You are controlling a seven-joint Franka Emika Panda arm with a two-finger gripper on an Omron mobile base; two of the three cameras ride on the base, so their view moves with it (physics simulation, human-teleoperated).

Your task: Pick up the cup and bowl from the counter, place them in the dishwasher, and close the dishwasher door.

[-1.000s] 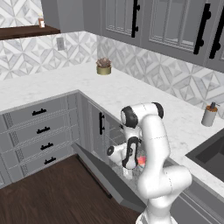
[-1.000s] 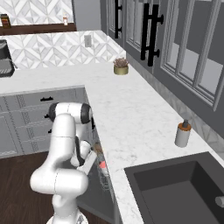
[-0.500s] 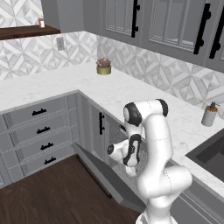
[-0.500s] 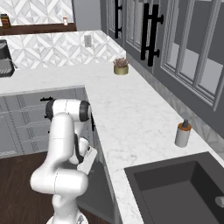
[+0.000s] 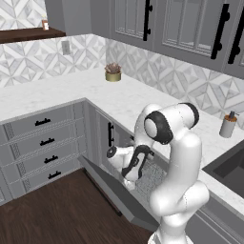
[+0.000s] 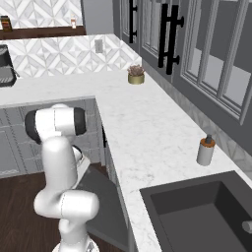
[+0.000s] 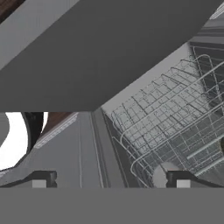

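the counter (image 5: pixel 57 93) ran long and white around the corner, and neither cup nor bowl could be made out on it in either base view. below it the dishwasher (image 5: pixel 151 177) stood open, its door (image 5: pixel 112 188) dropped down and out over the dark floor, the arm bent low beside it with the gripper (image 5: pixel 127 177) at the rack. its jaws stood wide apart with nothing between them. by that, the loading step looked finished or nearly so, and shutting the door was the step at hand; that would call for drawing the hand clear of the rack, getting under the door's free edge and swinging it up.

the left base view gave the door's slope and the hand over the mesh. the right base view hid the rack behind the arm, showing the door's broad inner face. the hand view alone looked into the rack (image 7: pixel 175 127), where a small pale round shape sat low near one fingertip (image 7: pixel 181 178), possibly the cup, too cropped to tell; the bowl i could not place.
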